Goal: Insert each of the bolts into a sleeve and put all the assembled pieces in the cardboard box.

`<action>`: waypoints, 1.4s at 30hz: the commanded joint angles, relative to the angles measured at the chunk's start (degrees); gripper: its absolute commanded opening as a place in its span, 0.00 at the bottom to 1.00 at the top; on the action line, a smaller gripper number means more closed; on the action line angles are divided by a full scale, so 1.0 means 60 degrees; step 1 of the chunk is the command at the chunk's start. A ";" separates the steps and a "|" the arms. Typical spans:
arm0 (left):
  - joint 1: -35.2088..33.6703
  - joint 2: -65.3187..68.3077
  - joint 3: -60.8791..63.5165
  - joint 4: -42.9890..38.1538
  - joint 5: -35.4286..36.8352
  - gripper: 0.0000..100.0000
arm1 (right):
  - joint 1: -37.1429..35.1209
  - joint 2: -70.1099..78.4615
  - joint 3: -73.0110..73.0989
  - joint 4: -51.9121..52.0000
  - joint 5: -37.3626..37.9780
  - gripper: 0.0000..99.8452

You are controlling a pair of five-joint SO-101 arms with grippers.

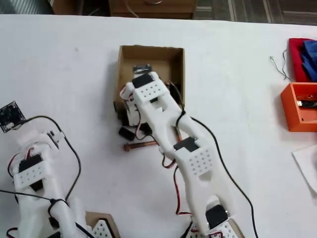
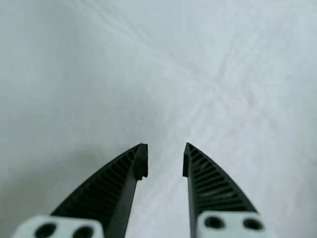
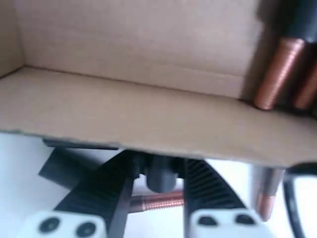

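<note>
Two copper threaded bolts (image 3: 277, 72) lie inside the brown cardboard box (image 3: 124, 119); just outside its wall my right pincer (image 3: 159, 171) clamps a black cylindrical sleeve (image 3: 159, 182). My left pincer (image 2: 165, 161) gapes narrowly, well apart from the box.

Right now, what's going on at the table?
The right end effector is closed on a dark sleeve just outside the cardboard box, a copper bolt lying close by. Sleeved bolts sit inside the box. The left end effector hangs open over bare table.
</note>
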 commanded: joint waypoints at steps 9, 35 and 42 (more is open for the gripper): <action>-0.0044 -0.0059 -0.0022 -0.0161 0.0059 0.14 | -0.0110 -0.0769 -0.0088 0.0491 0.0923 0.02; 0.5670 0.2227 -0.7641 0.9905 -0.7165 0.15 | 0.6601 -1.5143 1.2117 -0.5473 0.2974 0.02; 0.7692 0.6813 -1.0718 1.1458 -0.6505 0.15 | 0.7333 -1.5143 1.3128 -0.6498 0.2945 0.02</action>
